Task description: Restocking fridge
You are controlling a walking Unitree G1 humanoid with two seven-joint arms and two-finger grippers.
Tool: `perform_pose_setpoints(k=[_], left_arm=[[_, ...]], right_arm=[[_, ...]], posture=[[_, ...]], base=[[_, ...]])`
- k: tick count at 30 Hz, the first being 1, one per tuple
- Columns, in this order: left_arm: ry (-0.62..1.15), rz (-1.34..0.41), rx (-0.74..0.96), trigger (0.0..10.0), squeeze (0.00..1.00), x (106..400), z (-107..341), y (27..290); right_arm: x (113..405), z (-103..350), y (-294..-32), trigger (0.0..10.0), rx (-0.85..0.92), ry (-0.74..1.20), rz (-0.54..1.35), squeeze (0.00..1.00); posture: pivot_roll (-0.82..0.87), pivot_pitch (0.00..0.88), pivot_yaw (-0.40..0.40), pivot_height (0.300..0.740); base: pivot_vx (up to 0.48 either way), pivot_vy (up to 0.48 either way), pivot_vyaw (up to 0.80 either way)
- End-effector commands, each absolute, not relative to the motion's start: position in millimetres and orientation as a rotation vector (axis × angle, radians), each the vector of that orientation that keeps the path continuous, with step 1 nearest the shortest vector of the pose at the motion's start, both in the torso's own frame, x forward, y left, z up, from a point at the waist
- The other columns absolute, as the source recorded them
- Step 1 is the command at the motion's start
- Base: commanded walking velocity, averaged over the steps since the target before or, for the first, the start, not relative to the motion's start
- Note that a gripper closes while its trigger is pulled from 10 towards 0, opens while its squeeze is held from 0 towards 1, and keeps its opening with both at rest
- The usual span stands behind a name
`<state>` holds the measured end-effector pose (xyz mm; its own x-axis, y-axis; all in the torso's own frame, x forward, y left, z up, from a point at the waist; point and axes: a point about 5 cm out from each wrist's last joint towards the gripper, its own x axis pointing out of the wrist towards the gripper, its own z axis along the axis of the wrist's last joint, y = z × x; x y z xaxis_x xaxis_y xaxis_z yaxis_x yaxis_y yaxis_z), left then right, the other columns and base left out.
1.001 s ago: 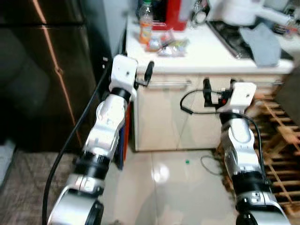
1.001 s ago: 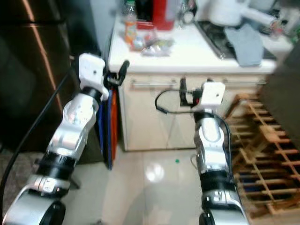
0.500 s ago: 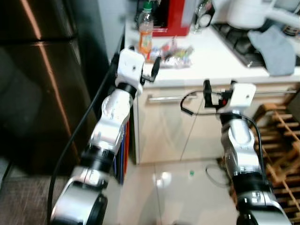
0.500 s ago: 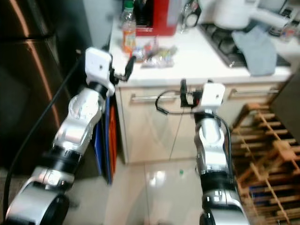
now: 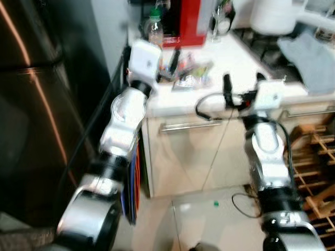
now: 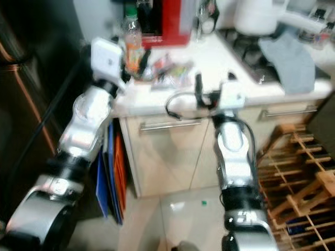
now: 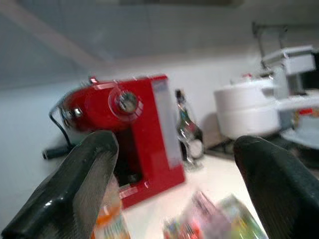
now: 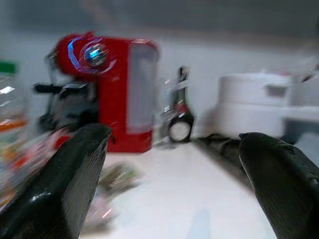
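Observation:
A clear bottle (image 6: 131, 39) with a green cap and an orange label stands at the left end of the white counter (image 5: 235, 57), in front of a red coffee machine (image 5: 186, 18). Colourful snack packets (image 6: 170, 73) lie beside it. My left gripper (image 7: 174, 149) is open at the counter's left corner, just short of the bottle and packets. My right gripper (image 5: 243, 83) is open too, held at the counter's front edge to the right of the packets. The dark fridge (image 5: 36, 104) stands on the left with its doors closed.
A white pot (image 5: 275, 13), a stove and a grey cloth (image 5: 309, 49) take up the counter's right. A small glass bottle (image 7: 187, 132) stands by the coffee machine. Blue and orange boards (image 6: 112, 167) lean between fridge and cabinet. A wooden rack (image 5: 314, 162) stands at the right on the floor.
The camera has come closer to the counter. Both grippers have moved forward and slightly up to above the counter's front edge, the left one reaching toward the bottle and packets.

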<state>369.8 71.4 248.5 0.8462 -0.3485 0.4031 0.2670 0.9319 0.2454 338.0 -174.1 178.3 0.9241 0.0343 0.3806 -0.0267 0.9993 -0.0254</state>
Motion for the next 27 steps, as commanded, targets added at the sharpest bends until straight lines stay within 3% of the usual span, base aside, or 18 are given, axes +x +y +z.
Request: perform_pose_setpoints(k=[1, 6, 12, 27], left_arm=[[-0.463, -0.254, 0.186, 10.0, 0.0, 376.1, 254.3, 87.6], [-0.55, -0.251, 0.204, 10.0, 0.0, 386.7, 287.9, 84.7], [-0.528, -0.286, 0.123, 10.0, 0.0, 397.8, 307.0, 78.8], [-0.375, -0.333, 0.029, 10.0, 0.0, 417.7, 322.6, 69.0]], right_arm=[[339.5, 186.6, -165.4, 10.0, -0.003, -0.42, 0.057, 0.0], [333.6, 184.8, -159.8, 10.0, 0.014, -0.414, 0.082, 0.0], [326.5, 186.7, -155.4, 10.0, 0.025, -0.426, 0.114, 0.0], [316.8, 182.6, -147.6, 10.0, 0.04, -0.396, 0.145, 0.0]], posture=[[-0.07, 0.0, 0.008, 0.74], [-0.07, 0.0, -0.004, 0.74], [-0.07, 0.0, -0.005, 0.74], [-0.1, 0.0, 0.002, 0.74]], base=[[0.48, 0.0, 0.0], [0.48, 0.0, 0.0], [0.474, 0.0, 0.0], [0.0, 0.0, 0.0]])
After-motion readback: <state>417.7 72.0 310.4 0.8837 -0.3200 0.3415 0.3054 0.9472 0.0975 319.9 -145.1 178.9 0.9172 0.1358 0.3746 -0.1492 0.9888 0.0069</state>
